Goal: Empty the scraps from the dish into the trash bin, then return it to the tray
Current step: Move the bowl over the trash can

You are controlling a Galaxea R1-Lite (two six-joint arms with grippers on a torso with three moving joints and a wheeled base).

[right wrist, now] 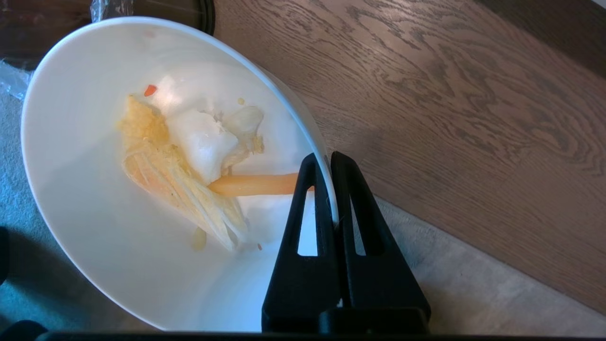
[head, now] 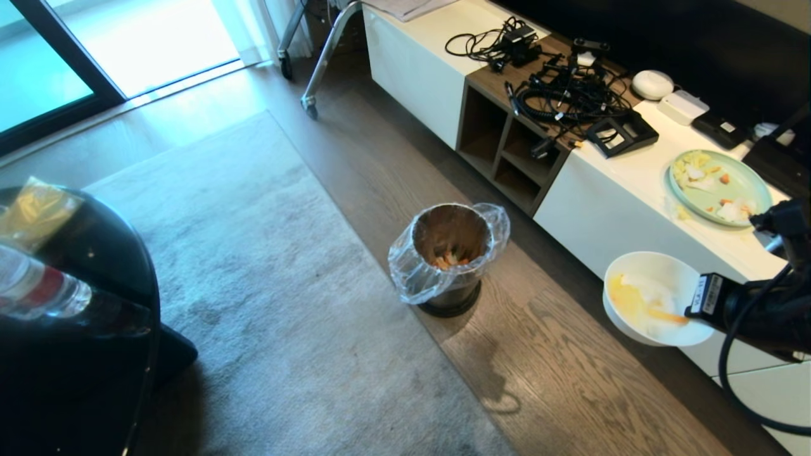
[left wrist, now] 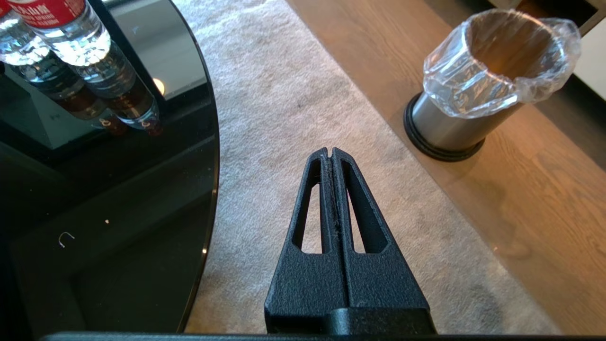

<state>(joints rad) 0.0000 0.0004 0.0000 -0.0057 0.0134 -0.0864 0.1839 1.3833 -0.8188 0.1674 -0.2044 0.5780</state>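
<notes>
One step pending: dish (right wrist: 94, 199) with scraps (right wrist: 189, 156) clamped at rim by closed right gripper (right wrist: 323, 163), near trash bin (head: 451, 259), unemptied; left gripper (left wrist: 330, 152) closed, empty.

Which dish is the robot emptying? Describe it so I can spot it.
Start at the long white cabinet on the right; just in front of it, above the wood floor, the right gripper pinches the rim of a bowl. Unlike the green plate on the cabinet, it is white, deep, smeared yellow-orange.

White bowl (head: 652, 297) lower right of head view, tilted, off floor, yellow scraps (right wrist: 184, 161) stuck inside. Metal bin (head: 447, 259) mid-frame, upright, clear liner, orange bits inside.
</notes>
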